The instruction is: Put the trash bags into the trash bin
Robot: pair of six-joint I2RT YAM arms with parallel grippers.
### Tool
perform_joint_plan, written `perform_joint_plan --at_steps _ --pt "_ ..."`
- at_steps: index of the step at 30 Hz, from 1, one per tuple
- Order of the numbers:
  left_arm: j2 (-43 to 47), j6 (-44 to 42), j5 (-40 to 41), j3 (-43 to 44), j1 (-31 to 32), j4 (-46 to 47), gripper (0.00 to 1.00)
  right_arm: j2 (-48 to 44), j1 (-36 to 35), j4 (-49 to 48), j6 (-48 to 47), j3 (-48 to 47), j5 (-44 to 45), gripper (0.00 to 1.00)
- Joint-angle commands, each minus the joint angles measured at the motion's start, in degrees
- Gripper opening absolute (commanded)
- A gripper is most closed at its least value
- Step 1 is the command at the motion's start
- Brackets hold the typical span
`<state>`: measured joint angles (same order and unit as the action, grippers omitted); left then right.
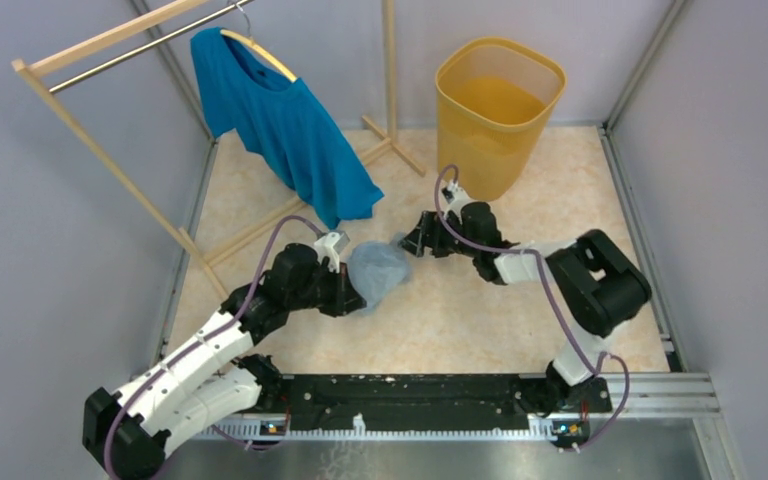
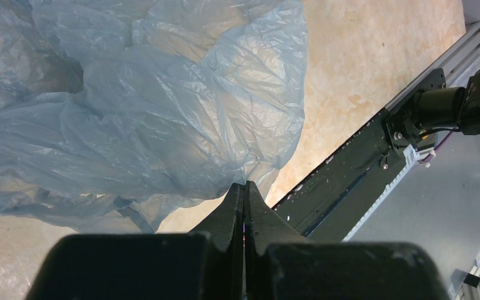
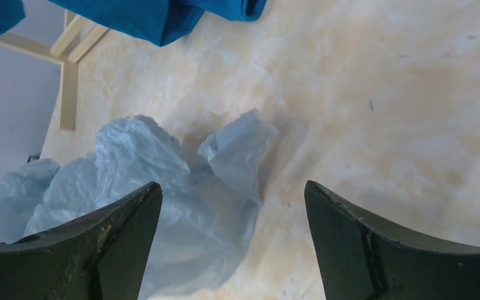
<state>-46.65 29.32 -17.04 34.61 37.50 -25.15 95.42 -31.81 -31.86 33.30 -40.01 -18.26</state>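
Observation:
The trash bag (image 1: 378,270) is a crumpled pale blue-grey film lump held up by my left gripper mid-table. My left gripper (image 1: 358,292) is at its left edge. In the left wrist view the jaws (image 2: 245,185) are pressed shut with the bag's lower edge (image 2: 137,119) pinched at their tips. My right gripper (image 1: 408,241) sits just right of the bag and is open. In the right wrist view its jaws (image 3: 231,187) stand wide apart, with a flap of the bag (image 3: 162,187) between them and to the left. The yellow trash bin (image 1: 500,110) stands upright at the back right, behind the right arm.
A teal-blue T-shirt (image 1: 280,120) hangs on a wooden clothes rack (image 1: 110,150) at the back left, its foot (image 1: 395,150) reaching toward the bin. Grey walls enclose the table. A black rail (image 1: 410,400) runs along the near edge.

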Motion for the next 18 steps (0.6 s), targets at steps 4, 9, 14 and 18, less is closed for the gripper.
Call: perform_joint_plan --at_steps 4,9,14,18 --pt "0.16 0.65 -0.85 0.49 0.02 1.34 0.0 13.79 -3.24 -15.57 3.21 -7.5 -6.86 0.82" --pt "0.52 0.65 -0.53 0.44 0.02 1.3 0.0 15.35 -3.23 -19.82 4.39 -6.38 -2.17 0.42" --pt "-0.96 0.49 -0.84 0.41 -0.01 1.83 0.0 5.68 1.57 -23.23 5.45 0.85 -0.12 0.0" --pt "-4.69 -0.13 -2.21 0.67 -0.01 3.46 0.0 -7.95 4.47 -12.19 0.13 4.34 3.02 0.0"
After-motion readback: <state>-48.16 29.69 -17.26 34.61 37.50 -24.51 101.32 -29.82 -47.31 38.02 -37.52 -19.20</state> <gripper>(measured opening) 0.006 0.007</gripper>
